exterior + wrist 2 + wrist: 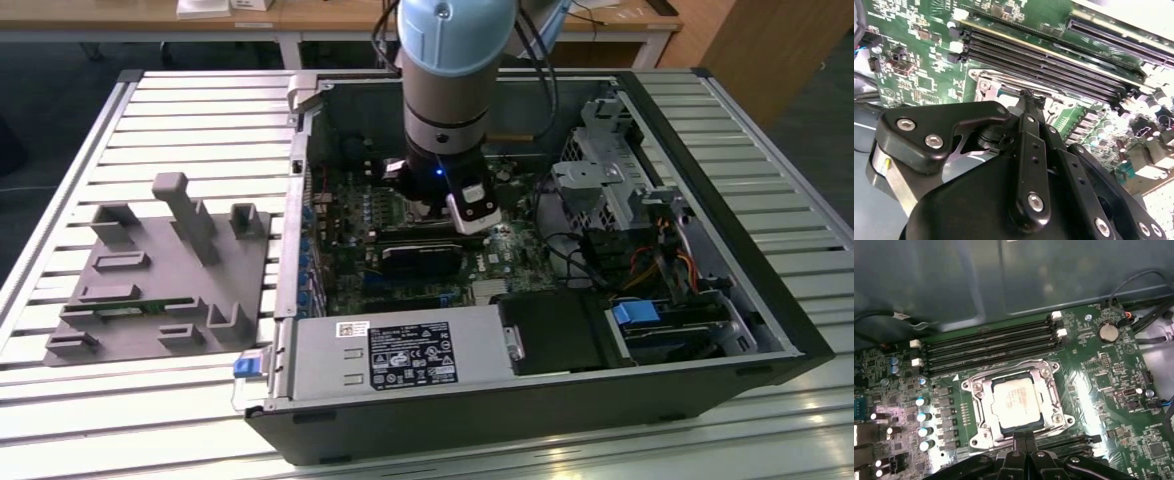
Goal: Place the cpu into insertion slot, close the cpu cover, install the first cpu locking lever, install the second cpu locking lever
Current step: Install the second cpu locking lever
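In the first wrist view the cpu [1013, 401], a flat square with a dull silver top, lies inside the insertion slot [972, 386] on the green motherboard. The cpu cover [1048, 392], a thin silvery frame, lies flat around the chip. My gripper [1025, 436] is shut, its black tips pressed together at the socket's edge with nothing visible between them. The second wrist view shows the gripper [1027, 96] touching down by the slot's metal rim [985, 83]. In the exterior view the gripper [451, 230] hangs over the board inside the open computer case [721, 390].
Long black memory slots [989, 346] run beside the socket, with a coin battery [1109, 332] and a row of capacitors [921, 416] nearby. Drive cages and cables [627, 200] fill the exterior view's right of the case. A grey fixture [160, 275] sits on the slatted table.
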Tool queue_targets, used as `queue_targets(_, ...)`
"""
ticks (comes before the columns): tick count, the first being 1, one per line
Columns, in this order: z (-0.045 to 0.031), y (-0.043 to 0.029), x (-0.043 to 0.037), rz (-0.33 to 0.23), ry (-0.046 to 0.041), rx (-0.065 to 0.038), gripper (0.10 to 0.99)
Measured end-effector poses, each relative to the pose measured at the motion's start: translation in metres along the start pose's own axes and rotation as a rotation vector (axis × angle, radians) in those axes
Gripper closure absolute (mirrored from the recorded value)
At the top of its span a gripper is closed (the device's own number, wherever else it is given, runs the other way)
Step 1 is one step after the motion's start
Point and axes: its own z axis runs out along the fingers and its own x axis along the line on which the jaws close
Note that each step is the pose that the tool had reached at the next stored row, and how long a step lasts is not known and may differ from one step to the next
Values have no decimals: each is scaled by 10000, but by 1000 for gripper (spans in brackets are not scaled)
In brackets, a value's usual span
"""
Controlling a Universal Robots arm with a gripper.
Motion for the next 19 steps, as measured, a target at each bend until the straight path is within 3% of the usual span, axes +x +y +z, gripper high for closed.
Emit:
queue_targets(9,44,158,17,-23,-92,403,984)
queue_targets(19,91,324,17,-43,-162,705,984)
